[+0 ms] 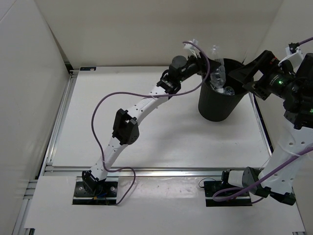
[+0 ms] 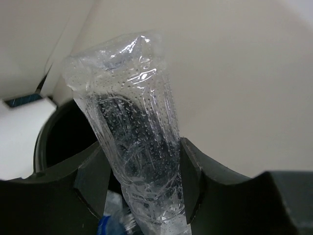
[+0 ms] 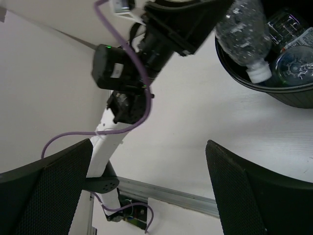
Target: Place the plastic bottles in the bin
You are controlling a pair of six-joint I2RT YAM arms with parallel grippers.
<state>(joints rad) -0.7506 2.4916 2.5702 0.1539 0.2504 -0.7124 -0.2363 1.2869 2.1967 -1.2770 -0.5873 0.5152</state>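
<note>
My left gripper (image 1: pixel 208 66) is shut on a clear unlabelled plastic bottle (image 1: pixel 216 68), which hangs cap down over the near-left rim of the black bin (image 1: pixel 217 105). In the left wrist view the wet, crumpled bottle (image 2: pixel 137 122) sits squeezed between both pads of that gripper (image 2: pixel 142 171), with the bin's dark inside (image 2: pixel 63 142) and a blue-labelled bottle (image 2: pixel 105 225) below. The right wrist view shows the held bottle (image 3: pixel 244 34) above the bin rim (image 3: pixel 254 85) and more bottles (image 3: pixel 293 58) lying inside. My right gripper (image 3: pixel 149 166) is open and empty, raised to the right of the bin (image 1: pixel 240 77).
A purple cable (image 1: pixel 105 105) loops off the left arm over the table. An aluminium rail (image 1: pixel 161 170) runs along the table's near edge, and white walls (image 1: pixel 29 98) close in the left, back and right sides.
</note>
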